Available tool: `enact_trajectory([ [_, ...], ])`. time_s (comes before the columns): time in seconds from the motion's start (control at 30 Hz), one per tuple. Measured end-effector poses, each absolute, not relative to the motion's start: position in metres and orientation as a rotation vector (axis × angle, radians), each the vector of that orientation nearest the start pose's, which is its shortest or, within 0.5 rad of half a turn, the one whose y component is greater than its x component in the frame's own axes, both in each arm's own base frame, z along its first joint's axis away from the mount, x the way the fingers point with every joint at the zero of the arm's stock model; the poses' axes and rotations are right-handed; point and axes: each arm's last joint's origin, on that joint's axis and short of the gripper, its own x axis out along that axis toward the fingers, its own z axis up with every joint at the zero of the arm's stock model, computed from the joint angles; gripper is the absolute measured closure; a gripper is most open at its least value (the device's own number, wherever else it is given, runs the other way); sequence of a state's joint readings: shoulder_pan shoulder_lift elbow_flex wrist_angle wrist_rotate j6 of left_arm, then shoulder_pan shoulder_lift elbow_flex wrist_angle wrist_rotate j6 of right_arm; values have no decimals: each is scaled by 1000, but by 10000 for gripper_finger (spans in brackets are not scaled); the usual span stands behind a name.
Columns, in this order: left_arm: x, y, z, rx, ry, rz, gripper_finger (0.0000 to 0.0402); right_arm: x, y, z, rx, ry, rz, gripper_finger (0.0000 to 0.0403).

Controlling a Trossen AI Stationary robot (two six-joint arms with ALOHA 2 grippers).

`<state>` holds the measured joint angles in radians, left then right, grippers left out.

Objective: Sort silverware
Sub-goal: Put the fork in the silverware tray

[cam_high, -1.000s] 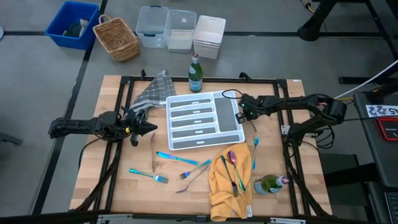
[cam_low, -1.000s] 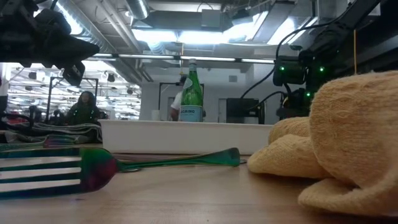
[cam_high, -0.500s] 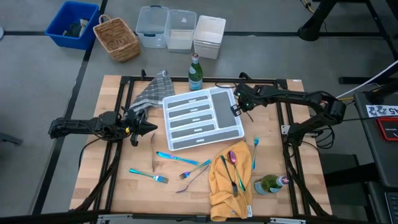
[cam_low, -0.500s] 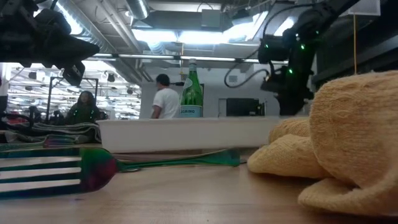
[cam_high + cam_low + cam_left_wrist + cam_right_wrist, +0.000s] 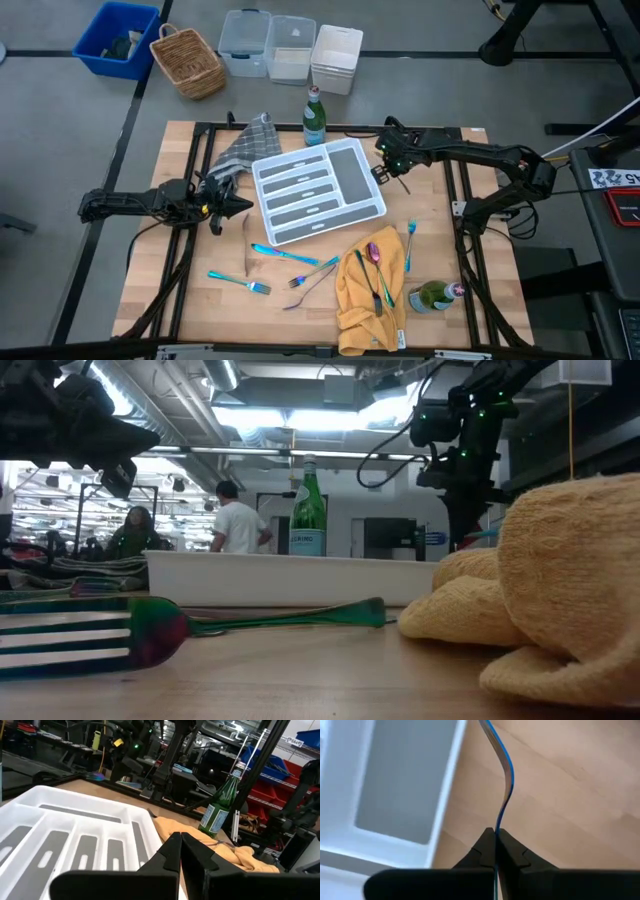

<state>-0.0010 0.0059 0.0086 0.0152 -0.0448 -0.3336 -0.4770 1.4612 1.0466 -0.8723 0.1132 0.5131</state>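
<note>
The white divided tray (image 5: 318,190) lies askew in the middle of the table. My right gripper (image 5: 385,170) hangs just off the tray's right end and is shut on a slim blue piece of silverware (image 5: 506,775), seen edge-on. More silverware lies near the front. There is a blue knife (image 5: 275,253), a blue fork (image 5: 240,281), crossed forks (image 5: 312,277), a fork (image 5: 410,238) and pieces on the yellow cloth (image 5: 372,300). My left gripper (image 5: 235,207) waits shut at the tray's left side. My right gripper pinches one end of the blue piece (image 5: 497,822) between its two fingers (image 5: 482,845), coming from above and pointing steeply down. The thin curved piece runs on below the fingers in line with them. Its lower end leaves the wrist picture, so whether it touches the table cannot be told.
A green bottle (image 5: 314,118) stands at the table's far edge beside a grey checked cloth (image 5: 243,148). Another bottle (image 5: 432,296) stands at the front right. Bins, a basket (image 5: 187,62) and a blue crate sit on the floor beyond. A person (image 5: 237,520) walks in the room behind.
My right gripper has risen and moved toward the table's far edge. The white tray has turned meanwhile. Its right end swung toward the far edge and the whole tray slid a little to the left.
</note>
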Motion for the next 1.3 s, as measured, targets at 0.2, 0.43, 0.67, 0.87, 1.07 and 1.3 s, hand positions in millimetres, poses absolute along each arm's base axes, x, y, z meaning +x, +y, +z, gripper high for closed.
enact_trajectory([
  [0.2,98,1,167,-334,-25,40,402,239,-125,230,660,1118,-748,400],
  [0.43,98,1,167,-334,-25,40,402,269,-105,238,422,986,-448,400],
  [0.67,97,1,167,-334,-25,40,402,309,-75,245,72,766,-197,400],
  [0.87,98,1,167,-334,-25,40,402,338,-54,234,-31,649,-54,400],
  [1.07,98,1,167,-334,-25,40,402,363,-35,216,-126,546,72,400],
  [1.3,98,1,167,-334,-25,40,402,380,-29,205,-207,518,110,400],
])
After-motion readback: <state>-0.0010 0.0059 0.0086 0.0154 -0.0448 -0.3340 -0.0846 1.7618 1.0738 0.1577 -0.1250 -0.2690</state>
